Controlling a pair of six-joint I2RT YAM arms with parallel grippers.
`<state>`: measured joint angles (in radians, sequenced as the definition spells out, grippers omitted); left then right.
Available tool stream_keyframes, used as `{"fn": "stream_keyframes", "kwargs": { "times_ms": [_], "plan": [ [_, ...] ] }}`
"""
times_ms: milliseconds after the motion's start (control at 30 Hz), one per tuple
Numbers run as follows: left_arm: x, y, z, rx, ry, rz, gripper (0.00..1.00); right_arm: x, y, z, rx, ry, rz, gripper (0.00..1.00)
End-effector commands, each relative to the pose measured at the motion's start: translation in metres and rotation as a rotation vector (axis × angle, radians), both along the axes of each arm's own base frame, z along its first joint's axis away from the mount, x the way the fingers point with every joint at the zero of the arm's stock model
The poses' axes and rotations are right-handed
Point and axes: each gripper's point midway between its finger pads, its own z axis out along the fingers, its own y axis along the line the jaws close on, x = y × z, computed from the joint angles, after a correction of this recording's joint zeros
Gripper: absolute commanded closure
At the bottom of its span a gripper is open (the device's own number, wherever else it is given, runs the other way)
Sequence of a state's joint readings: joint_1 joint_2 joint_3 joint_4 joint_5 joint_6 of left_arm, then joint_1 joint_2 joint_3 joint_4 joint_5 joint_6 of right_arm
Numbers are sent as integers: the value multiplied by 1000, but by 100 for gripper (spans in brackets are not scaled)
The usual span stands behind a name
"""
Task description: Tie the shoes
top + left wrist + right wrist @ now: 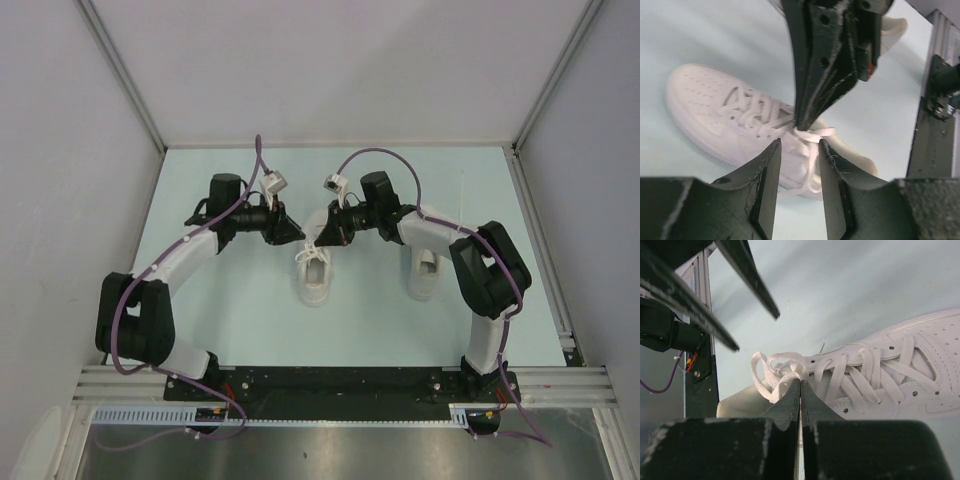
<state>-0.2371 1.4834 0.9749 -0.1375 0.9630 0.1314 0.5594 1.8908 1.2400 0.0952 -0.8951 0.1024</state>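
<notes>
A white sneaker [318, 278] lies mid-table with its toe toward the far wall; it also shows in the left wrist view [705, 105] and the right wrist view [920, 365]. Its lace [767, 372] is bunched in loose loops at the top eyelets. My right gripper [320, 236] is shut on that lace, its tips [800, 382] pinched together; its shut fingers [810, 100] come down onto the lace [815, 134] in the left wrist view. My left gripper [296, 234] is open just beside it, its jaws [799, 148] apart on either side of a hanging loop. The second sneaker [428, 275] lies partly under my right arm.
The black base plate and aluminium rail [340, 385] run along the near edge and show in the left wrist view [935, 130]. Grey walls enclose the pale table [240, 320] on three sides. Purple cables [385, 152] loop over both arms.
</notes>
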Motion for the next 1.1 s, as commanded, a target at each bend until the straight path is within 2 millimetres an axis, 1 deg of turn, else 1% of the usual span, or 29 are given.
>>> {"fn": "stream_keyframes", "kwargs": {
  "times_ms": [0,33,67,100,200,233,300,400,467,667,867,967,1067],
  "plan": [
    [20,15,15,9,-77,95,59,3,3,11,17,-46,20,100],
    [20,16,8,28,-44,106,60,3,3,11,17,-48,20,100],
    [23,17,7,33,-35,115,60,3,3,12,17,-53,20,100],
    [26,20,1,43,-12,137,61,3,4,12,18,-54,21,100],
    [28,22,-12,64,41,156,69,2,3,13,18,-53,25,100],
    [28,21,-13,65,47,153,74,2,3,13,18,-55,25,100],
    [27,18,-16,72,64,138,77,1,3,17,26,-59,26,100],
    [22,9,-17,70,64,97,79,2,4,21,36,-69,29,100],
    [18,2,-13,54,63,65,80,1,5,25,46,-75,33,100],
    [8,-10,-10,29,68,0,84,-3,7,29,55,-80,47,100],
    [1,-16,-13,29,95,-41,87,-6,8,32,62,-93,65,100],
    [-1,-16,-19,45,125,-47,89,-8,7,31,57,-96,74,100],
    [-2,-13,-20,56,119,-34,90,-10,7,31,53,-98,80,100]
  ]
}}
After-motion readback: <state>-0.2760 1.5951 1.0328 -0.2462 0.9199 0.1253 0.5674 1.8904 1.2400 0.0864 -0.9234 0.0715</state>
